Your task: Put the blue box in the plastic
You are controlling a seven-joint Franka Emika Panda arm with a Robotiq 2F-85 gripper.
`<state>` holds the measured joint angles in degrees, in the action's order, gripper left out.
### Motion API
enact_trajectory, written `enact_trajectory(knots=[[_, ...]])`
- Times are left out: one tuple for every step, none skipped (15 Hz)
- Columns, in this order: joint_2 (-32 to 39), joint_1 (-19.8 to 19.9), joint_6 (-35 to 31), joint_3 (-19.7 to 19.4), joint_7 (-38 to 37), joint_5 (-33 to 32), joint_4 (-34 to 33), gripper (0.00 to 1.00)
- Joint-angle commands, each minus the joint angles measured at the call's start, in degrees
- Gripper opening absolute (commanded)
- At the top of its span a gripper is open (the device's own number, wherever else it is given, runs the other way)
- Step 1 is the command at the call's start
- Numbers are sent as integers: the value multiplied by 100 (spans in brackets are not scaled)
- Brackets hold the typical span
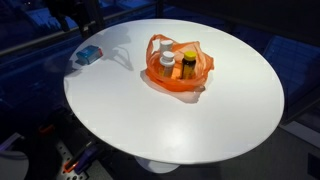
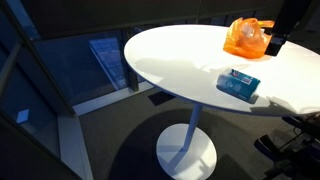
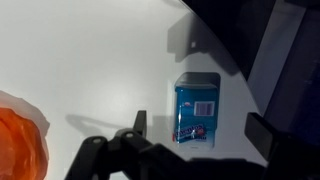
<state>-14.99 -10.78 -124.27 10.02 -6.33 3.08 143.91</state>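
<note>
The blue box lies flat on the round white table, near its edge, and also shows in an exterior view. In the wrist view the blue box lies between and below my gripper's two spread fingers. The gripper is open and empty, above the box and apart from it. The plastic, a crinkled orange bag, sits mid-table. It also shows in an exterior view and at the left edge of the wrist view. My arm hangs dark over the table.
Two white bottles and a dark one with a yellow cap stand inside the bag. The table stands on a single white pedestal. Dark floor and a glass wall surround it. Some gear with cables lies on the floor.
</note>
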Motion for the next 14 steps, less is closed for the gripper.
enact_trajectory(knots=[[24,23,13,26,6,7,-10,100],[36,23,13,26,6,7,-10,100],[36,23,13,26,6,7,-10,100],[36,23,13,26,6,7,-10,100],[116,29,4,23,15,2,-28,100],[181,31,-110,23,36,-9,-8,100],[279,32,-169,14,63,5,-17,100],[379,42,-267,18,47,-18,-19,100],[492,38,-378,14,73,-5,-26,100],[582,32,-484,12,92,11,-33,100],[686,28,-608,17,99,-3,-43,100],[778,18,-737,19,124,7,-48,100],[868,4,-875,23,163,27,-47,100],[959,-13,-1006,31,217,44,-42,100]])
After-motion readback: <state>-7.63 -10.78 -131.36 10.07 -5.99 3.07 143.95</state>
